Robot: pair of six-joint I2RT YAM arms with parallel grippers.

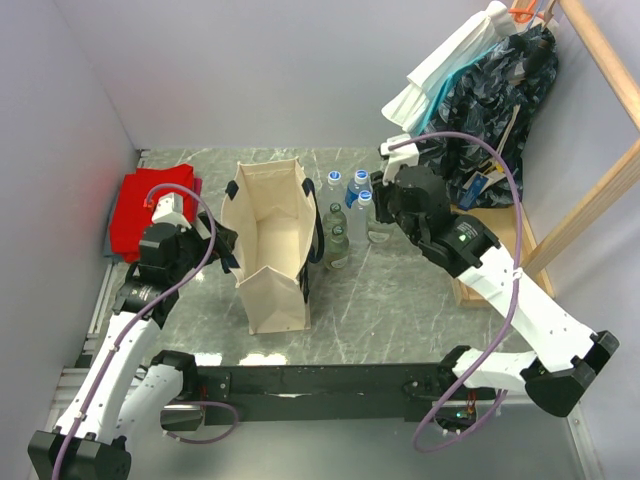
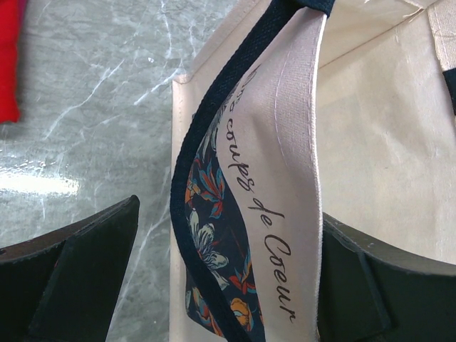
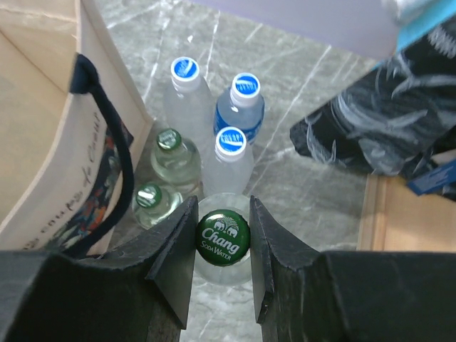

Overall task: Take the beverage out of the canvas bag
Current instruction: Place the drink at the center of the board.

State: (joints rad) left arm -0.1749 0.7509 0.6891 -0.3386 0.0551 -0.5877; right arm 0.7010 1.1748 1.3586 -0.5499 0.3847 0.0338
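Observation:
The beige canvas bag (image 1: 270, 250) stands open on the table, with navy strap handles. My left gripper (image 1: 224, 247) is open and straddles the bag's left wall. In the left wrist view (image 2: 229, 214) the right finger (image 2: 385, 285) is against the wall (image 2: 292, 142) and the left finger (image 2: 71, 278) stands apart from it. My right gripper (image 1: 378, 212) is outside the bag on its right. In the right wrist view (image 3: 221, 217) it is shut on the green cap of a glass soda water bottle (image 3: 223, 239). The bottle is lifted.
Blue-capped plastic bottles (image 3: 246, 85) and two green-capped glass bottles (image 3: 169, 140) stand between the bag and my right gripper. A red folded cloth (image 1: 150, 210) lies at the left wall. Clothes (image 1: 500, 90) hang on a wooden rack (image 1: 600, 190) at the back right.

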